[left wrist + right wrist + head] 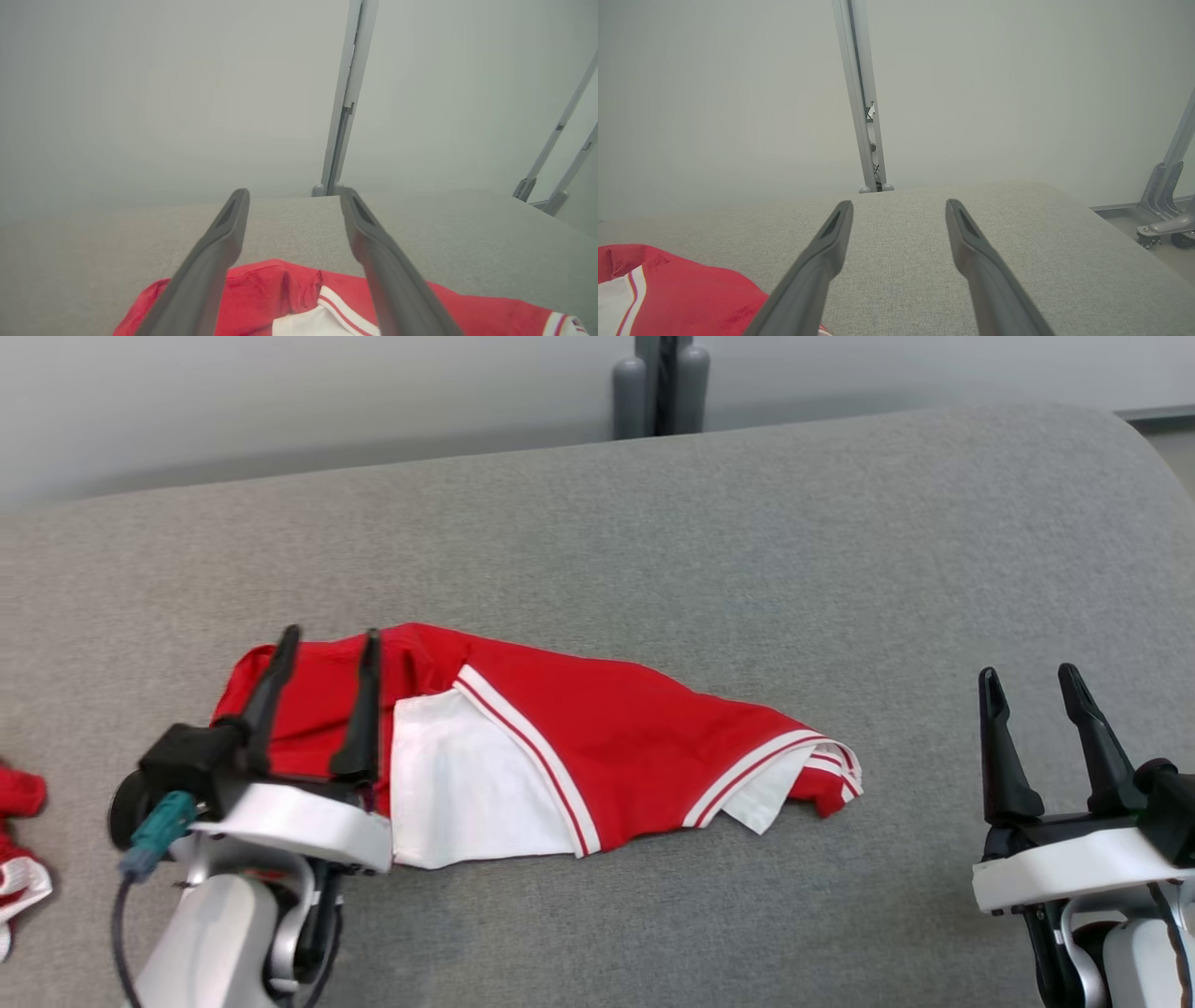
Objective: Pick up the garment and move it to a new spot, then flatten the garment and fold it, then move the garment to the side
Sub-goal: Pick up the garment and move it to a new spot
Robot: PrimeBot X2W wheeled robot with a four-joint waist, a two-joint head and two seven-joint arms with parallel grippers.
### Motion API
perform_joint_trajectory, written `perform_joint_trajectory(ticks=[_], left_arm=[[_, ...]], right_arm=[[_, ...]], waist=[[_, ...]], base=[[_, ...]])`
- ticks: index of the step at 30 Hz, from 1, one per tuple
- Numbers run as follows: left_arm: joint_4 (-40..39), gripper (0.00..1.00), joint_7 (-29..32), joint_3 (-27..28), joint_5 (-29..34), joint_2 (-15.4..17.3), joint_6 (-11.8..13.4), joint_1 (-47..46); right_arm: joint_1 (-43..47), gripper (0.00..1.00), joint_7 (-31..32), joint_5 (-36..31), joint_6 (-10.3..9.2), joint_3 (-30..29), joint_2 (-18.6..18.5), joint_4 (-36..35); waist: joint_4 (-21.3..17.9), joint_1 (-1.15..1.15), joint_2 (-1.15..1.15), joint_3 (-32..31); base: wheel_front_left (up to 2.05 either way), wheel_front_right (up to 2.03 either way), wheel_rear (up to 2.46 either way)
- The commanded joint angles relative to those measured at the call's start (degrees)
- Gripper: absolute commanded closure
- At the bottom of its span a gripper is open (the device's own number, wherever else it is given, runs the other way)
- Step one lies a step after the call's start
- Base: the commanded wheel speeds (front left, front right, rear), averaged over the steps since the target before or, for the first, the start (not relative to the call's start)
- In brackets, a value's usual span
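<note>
Across the middle of the head view, slightly left of centre, the garment (597, 737) lies on the grey fabric-covered surface (747, 541), a red piece with white panels and red-and-white striped trim, loosely folded over itself and tapering to a bunched end toward the right of the frame. At the lower left, the left claw (332, 635) sits over the garment's left end with its two dark fingers spread apart and nothing between them; they do not touch the cloth. At the lower right, the right claw (1027, 672) hovers over bare surface, fingers likewise apart and empty, well apart from the garment's right end. Against the left edge of the frame lies another red and white cloth (19, 840). A grey post (661, 383) stands beyond the surface's far edge at top centre.
</note>
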Motion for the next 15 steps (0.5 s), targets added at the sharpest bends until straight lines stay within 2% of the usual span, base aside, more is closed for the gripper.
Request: perform_joint_trajectory(ticks=[1, 10, 15], left_arm=[[-0.14, 0.0, -0.16, 0.49, -0.33, 0.52, 0.49, 0.72], [-1.74, 0.0, -2.16, 5.53, -2.83, 3.88, 1.6, 7.32], [-3.69, 0.0, -1.44, 4.71, -2.02, 4.58, 2.24, 10.76]], right_arm=[[0.76, 0.0, 0.51, -0.11, -0.02, -0.02, -0.43, -0.3], [3.38, 0.0, 2.88, -0.99, -0.02, 2.11, -2.13, -1.91], [4.99, 0.0, 3.66, -0.93, -0.02, 3.36, -2.58, -2.26]], waist=[[0.99, 0.0, 0.0, -0.89], [3.33, 0.0, 0.0, -4.78], [3.26, 0.0, 0.0, -6.73]], base=[[0.0, 0.0, 0.0], [0.0, 0.0, 0.0], [0.0, 0.0, 0.0]])
